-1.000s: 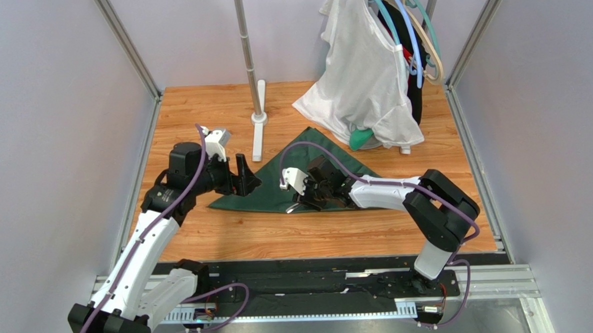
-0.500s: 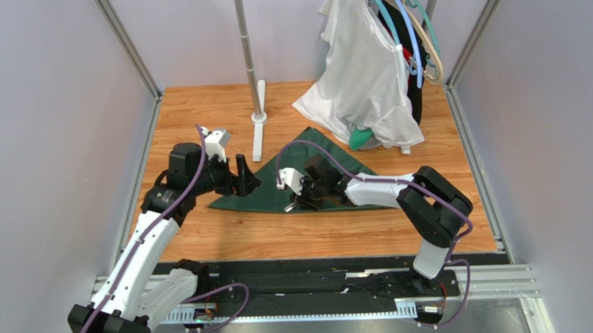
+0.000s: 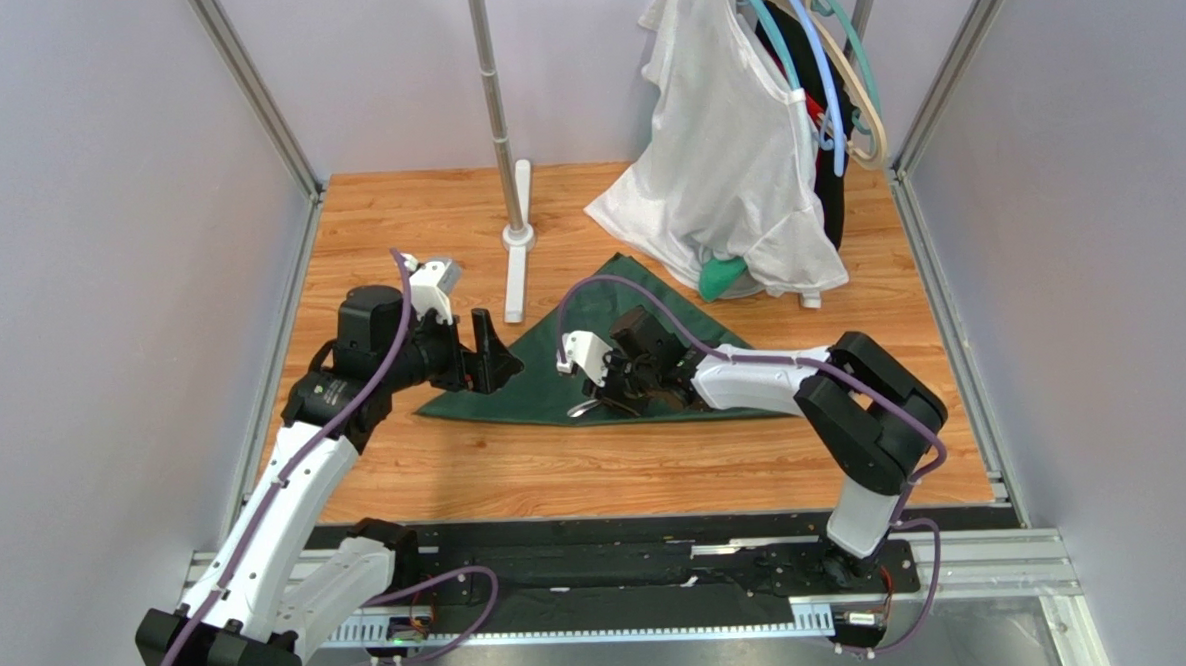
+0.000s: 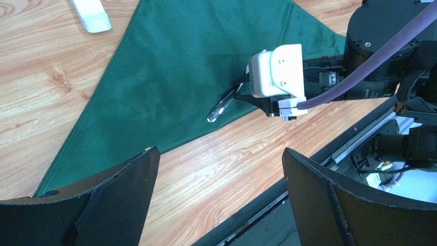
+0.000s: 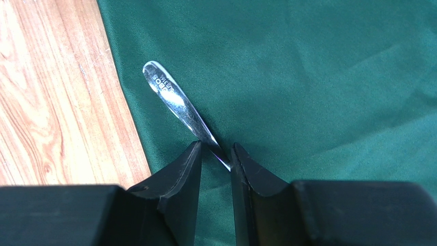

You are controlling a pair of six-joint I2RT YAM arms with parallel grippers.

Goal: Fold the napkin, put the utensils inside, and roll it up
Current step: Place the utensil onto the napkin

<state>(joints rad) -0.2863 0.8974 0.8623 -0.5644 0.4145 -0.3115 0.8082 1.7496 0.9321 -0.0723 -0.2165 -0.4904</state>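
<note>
The dark green napkin [image 3: 534,381] lies folded into a triangle on the wooden table, and it fills most of the right wrist view [image 5: 308,77]. A slim silver utensil [image 5: 174,97] rests on it near its front edge, handle end toward the wood [image 4: 219,108]. My right gripper [image 5: 215,151] is low over the cloth [image 3: 617,397], its jaws pinched narrowly on the utensil's stem. The rest of the utensil is hidden under the fingers. My left gripper [image 3: 492,353] hovers wide open above the napkin's left corner, holding nothing [image 4: 218,154].
A white garment [image 3: 727,147] hangs on hangers at the back right, with a brighter green garment [image 3: 720,278] under it near the napkin's far edge. A rack pole [image 3: 496,97] and its white foot [image 3: 516,277] stand behind the napkin. A black rail [image 3: 639,564] runs along the near edge.
My right gripper's jaws have narrowed onto the utensil's stem and the arm has shifted slightly left. The left arm has not moved.
</note>
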